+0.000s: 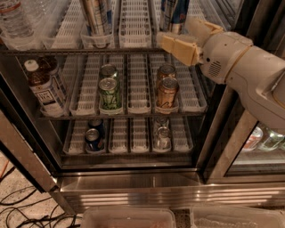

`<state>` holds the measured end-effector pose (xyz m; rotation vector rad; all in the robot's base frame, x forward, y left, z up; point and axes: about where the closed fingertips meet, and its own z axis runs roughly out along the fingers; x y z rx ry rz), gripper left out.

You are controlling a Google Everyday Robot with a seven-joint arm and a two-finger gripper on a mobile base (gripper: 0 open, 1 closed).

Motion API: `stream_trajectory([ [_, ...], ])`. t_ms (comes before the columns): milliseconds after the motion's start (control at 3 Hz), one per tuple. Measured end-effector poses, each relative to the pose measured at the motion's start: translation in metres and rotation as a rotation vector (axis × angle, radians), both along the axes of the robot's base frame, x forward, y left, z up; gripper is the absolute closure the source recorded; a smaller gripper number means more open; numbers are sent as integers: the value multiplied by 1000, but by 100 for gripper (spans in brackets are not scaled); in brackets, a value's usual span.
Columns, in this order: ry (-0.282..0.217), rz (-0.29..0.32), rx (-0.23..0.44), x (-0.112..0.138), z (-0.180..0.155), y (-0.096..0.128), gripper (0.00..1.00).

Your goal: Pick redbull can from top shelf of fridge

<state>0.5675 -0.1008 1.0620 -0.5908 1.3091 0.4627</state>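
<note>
The fridge (133,178) stands open in front of me with three wire racks of drinks. On the top shelf (133,26), a tall slim blue and silver redbull can (173,13) stands in a white lane at the right. Its top is cut off by the frame edge. My gripper (189,39) comes in from the right at the front of that lane, right below and beside the can's base. Its tan fingers (178,48) are spread open and hold nothing. One finger covers the lane's front stop.
Another tall silver can (95,18) and a clear bottle (15,22) stand on the top shelf. The middle rack holds a tea bottle (44,89), green cans (110,91) and copper cans (167,91). The bottom rack holds a blue can (92,138) and a silver can (162,136). Cables (22,209) lie on the floor.
</note>
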Motion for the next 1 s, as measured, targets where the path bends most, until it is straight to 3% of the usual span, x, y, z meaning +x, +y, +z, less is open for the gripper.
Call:
stream_trajectory([
  [333,-22,-45,55,13,11,-19,32],
  [1000,8,-35,24,24,4,-16,32],
])
